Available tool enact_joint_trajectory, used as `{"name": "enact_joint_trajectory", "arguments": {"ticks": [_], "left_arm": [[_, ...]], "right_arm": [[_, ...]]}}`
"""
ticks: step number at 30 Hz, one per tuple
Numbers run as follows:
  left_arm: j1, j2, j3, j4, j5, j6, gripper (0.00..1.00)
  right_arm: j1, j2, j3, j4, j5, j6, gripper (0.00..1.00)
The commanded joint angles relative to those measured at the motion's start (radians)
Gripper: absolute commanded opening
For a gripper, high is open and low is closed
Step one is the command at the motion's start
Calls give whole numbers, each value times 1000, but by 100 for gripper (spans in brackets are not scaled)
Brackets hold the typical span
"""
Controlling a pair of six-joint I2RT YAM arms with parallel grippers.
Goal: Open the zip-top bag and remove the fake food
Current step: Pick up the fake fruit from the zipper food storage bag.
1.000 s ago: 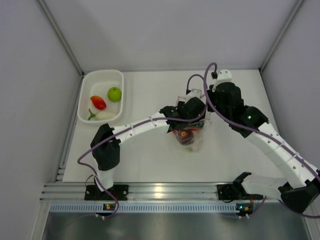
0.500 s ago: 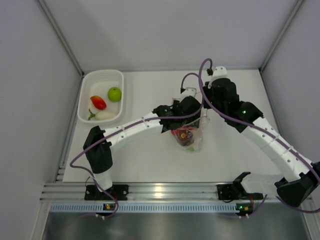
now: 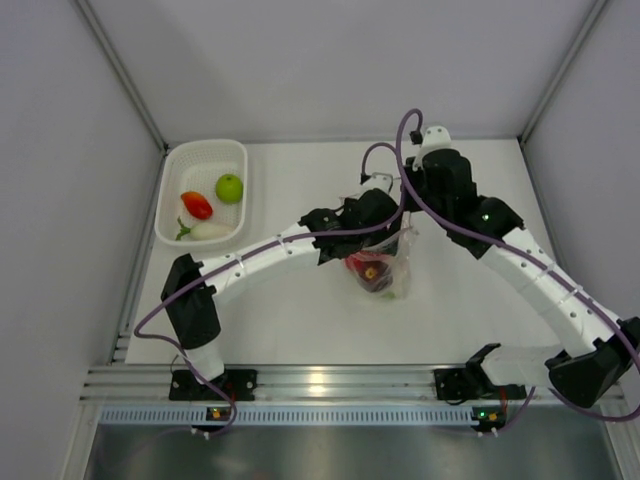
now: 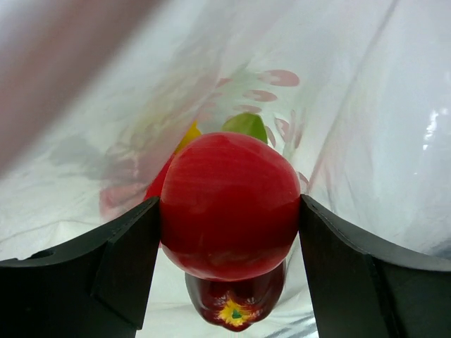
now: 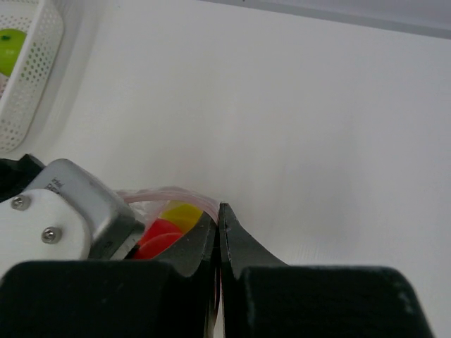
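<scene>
- Zip-top bag [image 3: 388, 268] stands mouth-up at the middle of the overhead view. The left pincer [image 4: 230, 210] sits down inside it, its jaws spread wide and pressed against both sides of a round red fruit [image 4: 227, 176].
- Just under that fruit lies a dark red-purple piece [image 4: 236, 304] with a yellow star mark. Beyond it, a yellow piece [image 4: 190, 134] and a green piece [image 4: 245, 125] show against the clear film.
- Right pincer [image 5: 219, 211], at the lower middle of its own view, has its jaws pressed together on the bag's pinkish zip strip [image 5: 165, 193], which looks to be holding the mouth up.
- White perforated basket [image 3: 205, 146], at the upper left of the overhead view on the white surface [image 3: 300, 320], holds a green fruit [image 3: 229, 187], a red-orange one [image 3: 197, 205] and a white radish [image 3: 208, 231].
- Done, as I judge it: the bag is open and three pieces are out and in the basket.
- Left to do: lift the gripped red fruit clear of the bag, then take out at least three more pieces.
</scene>
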Motion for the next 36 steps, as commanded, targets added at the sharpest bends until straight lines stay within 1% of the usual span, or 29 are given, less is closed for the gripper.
{"name": "enact_joint_trajectory", "arguments": {"ticks": [1, 5, 6, 8, 9, 10, 11, 13, 15, 17, 19, 20, 22, 26, 31, 34, 36], "left_arm": [[-52, -107, 68, 161, 148, 148, 0], [-52, -144, 7, 233, 185, 194, 0], [-52, -158, -44, 260, 226, 218, 0], [-51, -208, -96, 346, 239, 278, 0], [-51, -225, -148, 374, 249, 301, 0], [-51, -243, -171, 398, 251, 350, 0], [-51, -271, -194, 436, 250, 370, 0], [-51, -296, -233, 458, 233, 413, 0], [-49, -306, -239, 478, 219, 435, 0], [-47, -303, -233, 487, 172, 463, 0], [-47, -279, -201, 486, 118, 466, 0], [-47, -271, -188, 483, 49, 461, 0], [-47, -250, -152, 468, 1, 432, 0], [-47, -244, -122, 437, 12, 386, 0], [-47, -283, -121, 437, 47, 322, 0], [-47, -314, -127, 437, 49, 286, 0], [-49, -331, -124, 417, 24, 266, 0]], "right_arm": [[-3, 5, 1, 26, -143, -67, 0], [-2, -8, 24, -1, -206, -101, 0], [-3, 0, 27, -12, -208, -111, 0], [-2, 1, 16, -17, -215, -140, 0], [-3, -2, 13, -17, -220, -151, 0], [-3, -2, 12, -21, -222, -156, 0], [-6, -6, 4, -21, -225, -167, 0], [-8, -12, 1, -17, -238, -170, 0], [-10, -11, 4, -17, -274, -179, 0], [-8, -11, 1, -14, -309, -180, 0], [-6, -14, -5, -12, -350, -185, 0], [-2, -18, -13, -9, -355, -187, 0], [7, -32, -36, 5, -351, -181, 0], [9, -57, -77, 42, -259, -162, 0], [20, -63, -91, 49, -156, -121, 0], [23, -61, -87, 45, -125, -102, 0], [23, -65, -90, 49, -98, -93, 0]]}}
